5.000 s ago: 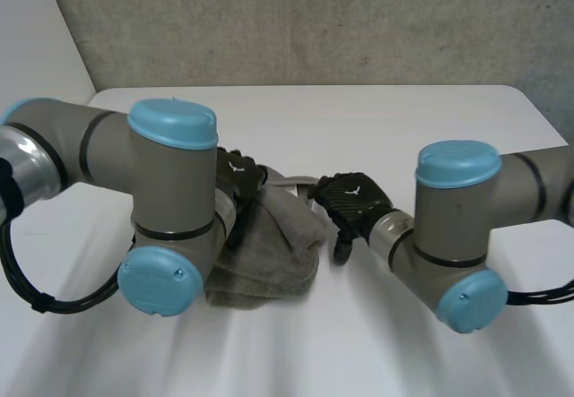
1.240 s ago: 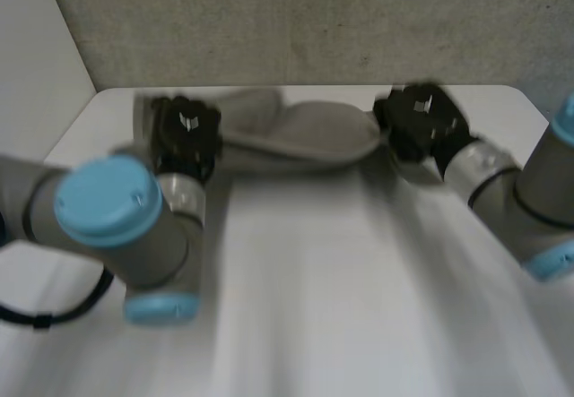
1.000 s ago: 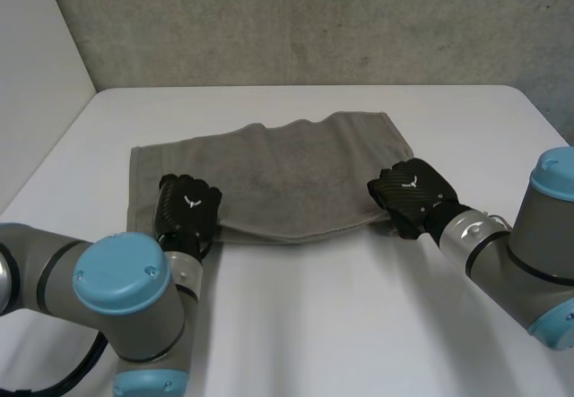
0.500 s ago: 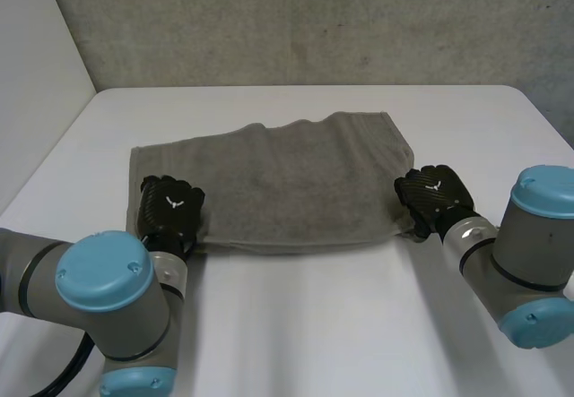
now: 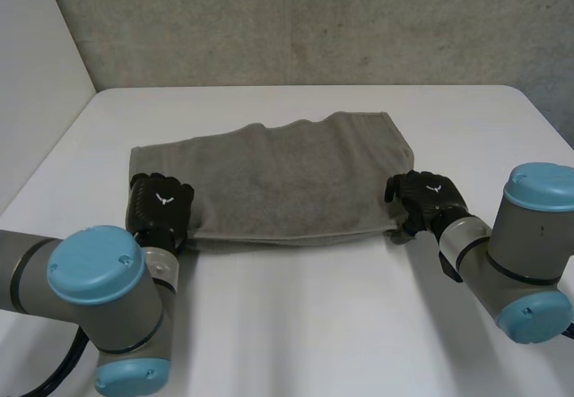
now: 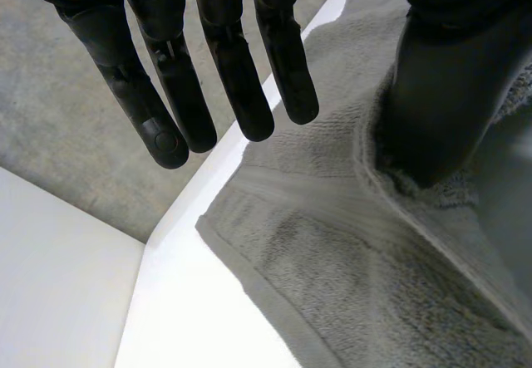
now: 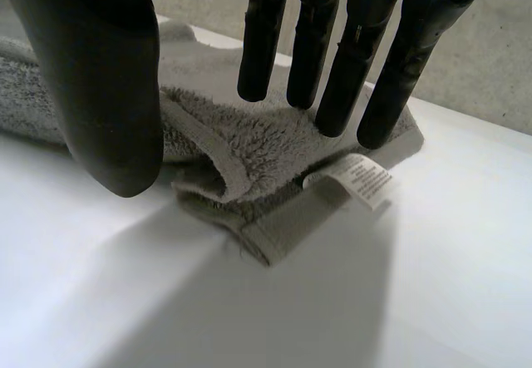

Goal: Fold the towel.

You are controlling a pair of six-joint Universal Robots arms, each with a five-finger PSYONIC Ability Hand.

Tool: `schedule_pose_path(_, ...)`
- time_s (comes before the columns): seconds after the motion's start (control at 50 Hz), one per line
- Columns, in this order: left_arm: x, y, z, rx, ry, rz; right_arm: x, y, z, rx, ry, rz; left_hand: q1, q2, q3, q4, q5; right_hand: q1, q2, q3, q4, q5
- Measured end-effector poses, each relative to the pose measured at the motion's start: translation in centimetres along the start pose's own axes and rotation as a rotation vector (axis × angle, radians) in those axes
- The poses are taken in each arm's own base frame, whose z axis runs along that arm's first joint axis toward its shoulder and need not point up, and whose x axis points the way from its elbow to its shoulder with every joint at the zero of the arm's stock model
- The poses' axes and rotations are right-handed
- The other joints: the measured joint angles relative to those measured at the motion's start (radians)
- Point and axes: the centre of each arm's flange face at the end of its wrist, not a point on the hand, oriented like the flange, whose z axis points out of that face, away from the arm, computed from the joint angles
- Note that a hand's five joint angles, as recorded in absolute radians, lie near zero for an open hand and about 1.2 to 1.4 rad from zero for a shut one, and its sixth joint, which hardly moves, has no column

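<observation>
A grey towel (image 5: 287,182) lies doubled over and flat on the white table (image 5: 359,325). My left hand (image 5: 160,211) sits at its near left corner. In the left wrist view the fingers (image 6: 224,61) are straight above the towel (image 6: 349,301), and the thumb (image 6: 440,94) rests its tip on the folded edge. My right hand (image 5: 429,198) is at the near right corner. Its fingers (image 7: 332,44) and thumb (image 7: 108,94) stand apart over the towel corner (image 7: 241,152), which lies loose on the table with a white label (image 7: 359,179).
A grey wall (image 5: 314,21) rises behind the table's far edge. A pale wall (image 5: 36,101) stands at the left. Bare table runs in front of the towel between my two arms.
Both hands have slid outward along the towel's near edge to its corners. The right hand has opened and let go of its corner. The towel has settled flat.
</observation>
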Motion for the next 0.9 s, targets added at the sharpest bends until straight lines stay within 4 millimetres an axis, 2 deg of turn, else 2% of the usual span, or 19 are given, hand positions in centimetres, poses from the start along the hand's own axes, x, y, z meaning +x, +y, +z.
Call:
schedule_pose_path(0.12, -1.3, -0.1, 0.7, 0.0, -0.043, -0.015, -0.1, -0.2, 0.7, 0.017, -0.003, 0.009, 0.152, 0.148, 0.153, 0.145, 0.138, 0.0, 0.0, 0.0, 0.0, 0.002)
schedule_pose_path(0.28, -3.2, 0.0, 1.8, -0.002, -0.103, -0.036, 0.2, 1.3, 2.2, -0.006, 0.01, 0.008, 0.468, 0.472, 0.481, 0.471, 0.469, 0.001, 0.0, 0.0, 0.0, 0.025)
schedule_pose_path(0.46, -3.4, 0.1, 1.8, -0.003, -0.106, -0.037, 1.1, 1.5, 2.7, 0.022, 0.075, 0.009, 0.469, 0.482, 0.502, 0.482, 0.478, 0.054, 0.011, 0.039, 0.04, 0.091)
schedule_pose_path(0.58, -3.2, 0.0, 1.6, 0.0, -0.101, -0.036, 1.5, 1.5, 2.7, 0.045, 0.12, 0.021, 0.469, 0.482, 0.502, 0.482, 0.478, 0.15, 0.116, 0.134, 0.135, 0.177)
schedule_pose_path(0.68, -3.1, 0.0, 1.6, 0.004, -0.102, -0.037, 1.7, 1.4, 2.8, 0.06, 0.132, 0.043, 0.469, 0.482, 0.502, 0.482, 0.478, 0.13, 0.111, 0.124, 0.125, 0.156)
schedule_pose_path(0.78, -3.2, 0.0, 1.7, 0.011, -0.108, -0.039, 1.7, 0.4, 2.7, 0.064, 0.123, 0.048, 0.469, 0.481, 0.496, 0.482, 0.478, 0.008, 0.005, 0.01, 0.001, 0.011)
schedule_pose_path(0.9, -3.4, 0.0, 1.9, 0.013, -0.119, -0.042, 1.1, -1.6, 1.6, 0.031, 0.054, -0.005, 0.469, 0.478, 0.476, 0.479, 0.476, -0.005, -0.006, -0.002, -0.005, -0.001)
